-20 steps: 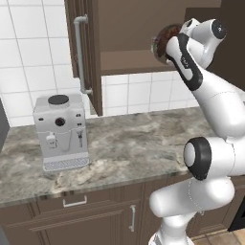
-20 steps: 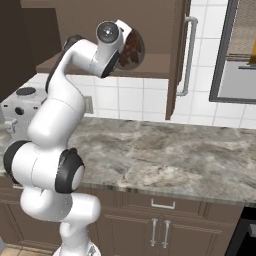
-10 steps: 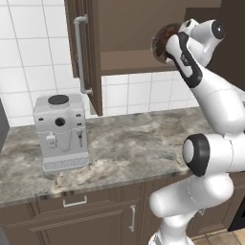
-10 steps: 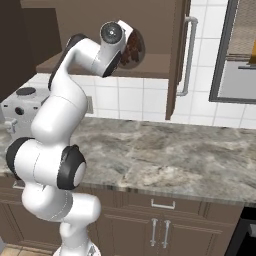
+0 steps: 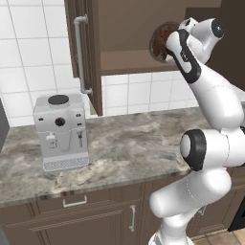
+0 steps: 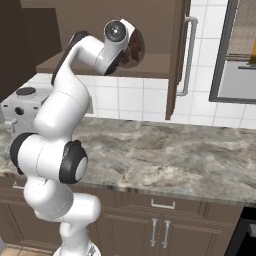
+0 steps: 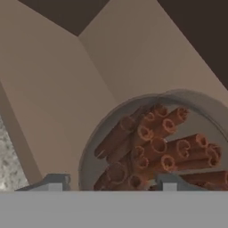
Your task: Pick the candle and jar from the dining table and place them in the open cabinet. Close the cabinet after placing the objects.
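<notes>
The jar (image 7: 156,147), round with reddish-brown rolled sticks showing inside, lies close in front of my gripper (image 7: 111,182) on the tan shelf of the open cabinet (image 7: 58,89). My fingertips (image 7: 53,181) stand apart, and the left one is clear of the jar's rim, so the gripper is open. In the left base view the jar (image 5: 159,40) sits at the front of the cabinet shelf (image 5: 129,60), by the arm's raised hand. The right base view has the jar (image 6: 135,49) behind the hand. The candle and the dining table are out of view.
The cabinet's open door (image 5: 91,52) with its silver bar handle (image 5: 80,55) hangs left of the shelf. A grey coffee machine (image 5: 60,131) stands on the marble counter (image 5: 129,153). Dark drawers and doors (image 6: 160,230) run under the counter. A framed opening (image 6: 240,50) lies at far right.
The arm holds almost the same raised pose at the cabinet shelf, and the jar stays at the shelf's front. The coffee machine and doors have not moved.
</notes>
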Controlling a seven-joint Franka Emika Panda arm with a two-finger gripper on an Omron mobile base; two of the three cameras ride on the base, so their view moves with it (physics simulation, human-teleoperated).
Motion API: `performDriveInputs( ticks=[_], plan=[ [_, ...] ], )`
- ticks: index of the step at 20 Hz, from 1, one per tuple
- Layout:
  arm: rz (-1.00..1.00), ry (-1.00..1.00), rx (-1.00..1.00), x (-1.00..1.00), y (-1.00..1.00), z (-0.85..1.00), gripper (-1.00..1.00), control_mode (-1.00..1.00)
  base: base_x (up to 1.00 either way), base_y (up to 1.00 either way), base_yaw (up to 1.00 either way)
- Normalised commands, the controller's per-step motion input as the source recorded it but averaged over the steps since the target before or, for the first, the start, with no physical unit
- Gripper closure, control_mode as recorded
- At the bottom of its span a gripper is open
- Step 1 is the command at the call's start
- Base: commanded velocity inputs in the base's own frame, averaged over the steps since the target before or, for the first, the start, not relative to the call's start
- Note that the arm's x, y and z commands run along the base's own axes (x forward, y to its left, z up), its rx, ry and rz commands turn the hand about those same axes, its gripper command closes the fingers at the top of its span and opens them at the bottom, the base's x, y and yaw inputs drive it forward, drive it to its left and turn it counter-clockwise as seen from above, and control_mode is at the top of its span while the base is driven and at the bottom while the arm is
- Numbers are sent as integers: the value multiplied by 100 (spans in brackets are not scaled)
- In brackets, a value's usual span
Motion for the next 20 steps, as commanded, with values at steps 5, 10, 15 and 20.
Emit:
performDriveInputs(
  ticks=[5, 10, 15, 20],
  plan=[
    [2, -3, 0, 1, -6, 13, -100, -100, 0, 0, 0],
    [3, -6, -2, 2, -5, 16, -100, -100, 0, 0, 0],
    [5, -8, -3, 2, -1, 16, -100, -100, 0, 0, 0],
    [3, -6, -2, -9, 0, 1, -100, -100, 0, 0, 0]
  ],
)
